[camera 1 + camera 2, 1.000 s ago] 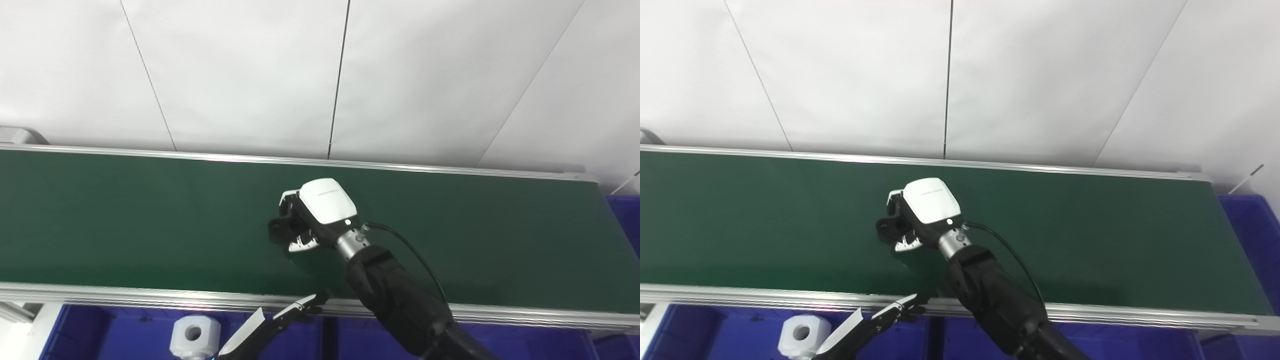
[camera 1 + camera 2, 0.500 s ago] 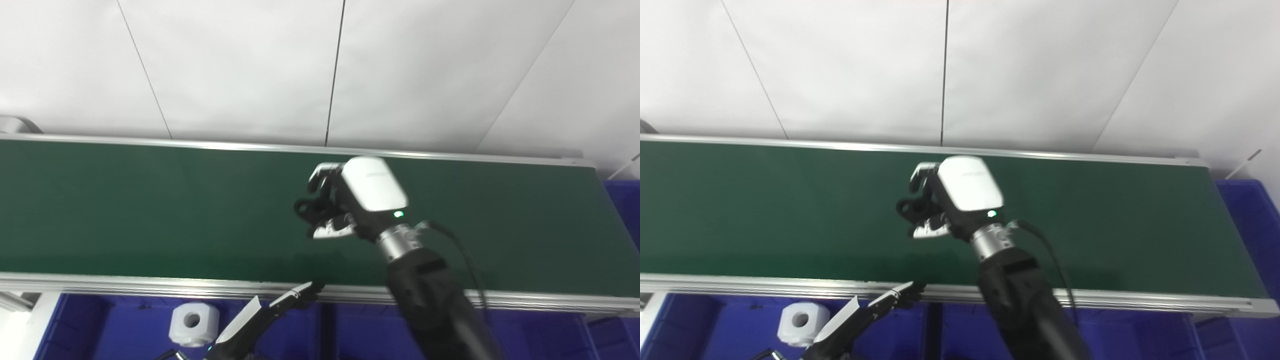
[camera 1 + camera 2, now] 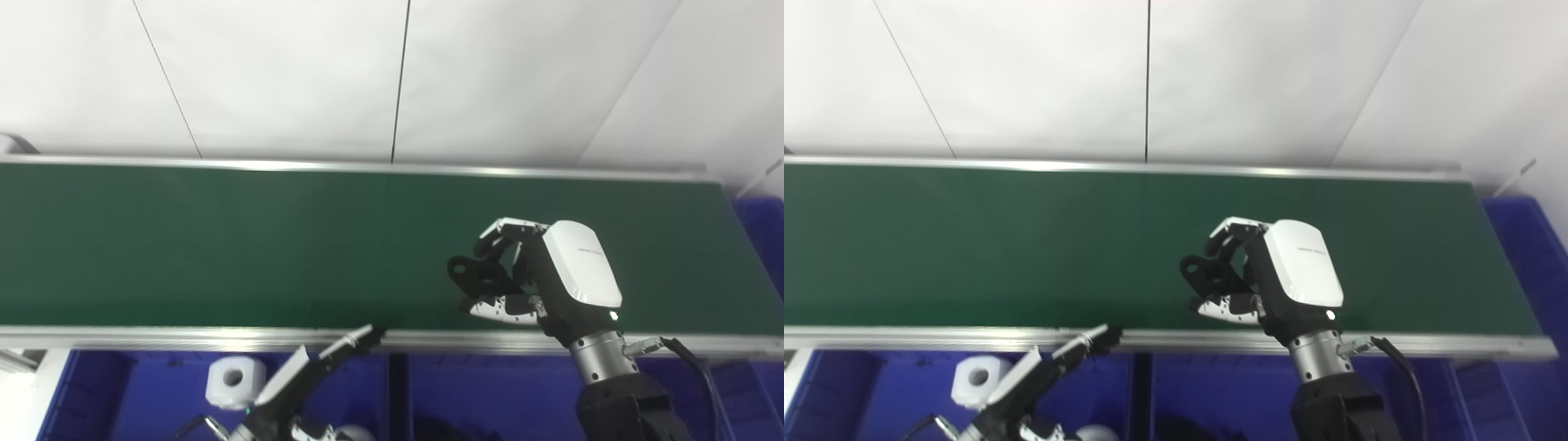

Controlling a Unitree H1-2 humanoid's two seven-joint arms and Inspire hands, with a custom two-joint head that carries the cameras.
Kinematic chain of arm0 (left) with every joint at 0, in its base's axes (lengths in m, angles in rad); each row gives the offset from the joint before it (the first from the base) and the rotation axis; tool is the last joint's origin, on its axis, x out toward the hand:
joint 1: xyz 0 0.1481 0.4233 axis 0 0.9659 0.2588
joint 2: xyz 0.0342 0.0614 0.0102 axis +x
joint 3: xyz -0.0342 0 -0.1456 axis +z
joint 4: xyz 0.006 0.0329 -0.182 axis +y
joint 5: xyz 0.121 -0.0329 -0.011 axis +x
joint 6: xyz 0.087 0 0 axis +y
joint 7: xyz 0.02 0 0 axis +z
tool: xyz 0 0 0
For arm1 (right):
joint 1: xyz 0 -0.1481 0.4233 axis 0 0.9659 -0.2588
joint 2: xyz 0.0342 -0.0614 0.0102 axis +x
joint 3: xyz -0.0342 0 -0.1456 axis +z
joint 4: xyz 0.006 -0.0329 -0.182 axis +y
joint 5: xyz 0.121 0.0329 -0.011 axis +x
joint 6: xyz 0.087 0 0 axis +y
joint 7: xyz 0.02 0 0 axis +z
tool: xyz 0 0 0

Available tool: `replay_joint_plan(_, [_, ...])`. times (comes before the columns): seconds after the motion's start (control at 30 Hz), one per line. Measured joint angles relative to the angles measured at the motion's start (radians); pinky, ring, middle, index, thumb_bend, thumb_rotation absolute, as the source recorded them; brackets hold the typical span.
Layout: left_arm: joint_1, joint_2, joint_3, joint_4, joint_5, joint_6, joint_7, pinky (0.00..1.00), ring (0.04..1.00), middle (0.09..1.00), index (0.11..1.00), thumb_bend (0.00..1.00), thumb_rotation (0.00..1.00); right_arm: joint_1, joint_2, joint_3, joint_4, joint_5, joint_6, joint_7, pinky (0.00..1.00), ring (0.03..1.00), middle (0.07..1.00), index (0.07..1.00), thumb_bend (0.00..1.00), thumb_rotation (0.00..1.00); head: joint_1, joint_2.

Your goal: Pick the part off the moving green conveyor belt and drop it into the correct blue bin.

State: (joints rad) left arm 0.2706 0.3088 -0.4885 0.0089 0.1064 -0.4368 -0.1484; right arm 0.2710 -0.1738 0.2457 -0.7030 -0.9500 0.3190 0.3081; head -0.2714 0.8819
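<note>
Belt (image 3: 184,245) is bare now; blue bins (image 3: 490,398) sit just below. My right hand (image 3: 539,282) has the black part (image 3: 474,275) pinched over the belt's near edge, so next I need to carry it over the proper bin and release.

The left hand (image 3: 288,392) is in view at the lower left, its fingers stretched out open.

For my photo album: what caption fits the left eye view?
Right hand lifts a black part above the green conveyor belt.
</note>
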Motion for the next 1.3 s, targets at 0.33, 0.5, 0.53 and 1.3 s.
replay_joint_plan(0.33, [0.008, 0.001, 0.084, -0.059, -0.018, 0.003, -0.057, 0.85, 0.902, 0.925, 0.917, 0.8, 0.27, 0.294, 0.05, 0.098, 0.161, 0.034, -0.1, -0.17, 0.24, 0.329, 0.413, 0.522, 0.52, 0.0, -0.051, 0.084])
replay_joint_plan(0.5, [0.021, 0.003, 0.118, -0.101, -0.05, 0.036, -0.092, 0.84, 0.911, 0.947, 0.93, 0.82, 0.31, 0.275, 0.059, 0.125, 0.273, 0.001, -0.136, -0.237, 0.17, 0.237, 0.468, 0.489, 0.53, 0.0, -0.06, 0.103])
replay_joint_plan(0.53, [0.029, 0.008, 0.125, -0.121, -0.058, 0.056, -0.1, 0.85, 0.921, 0.954, 0.936, 0.83, 0.32, 0.267, 0.06, 0.127, 0.292, -0.004, -0.136, -0.239, 0.15, 0.214, 0.469, 0.488, 0.53, 0.0, -0.06, 0.103])
replay_joint_plan(1.3, [0.121, 0.074, 0.15, -0.328, 0.113, 0.309, -0.188, 0.83, 0.899, 0.939, 0.942, 0.87, 0.43, 0.112, 0.087, 0.267, 0.3, -0.533, 0.03, 0.343, 1.0, 1.0, 0.971, 0.884, 0.6, 0.84, -0.055, 0.126])
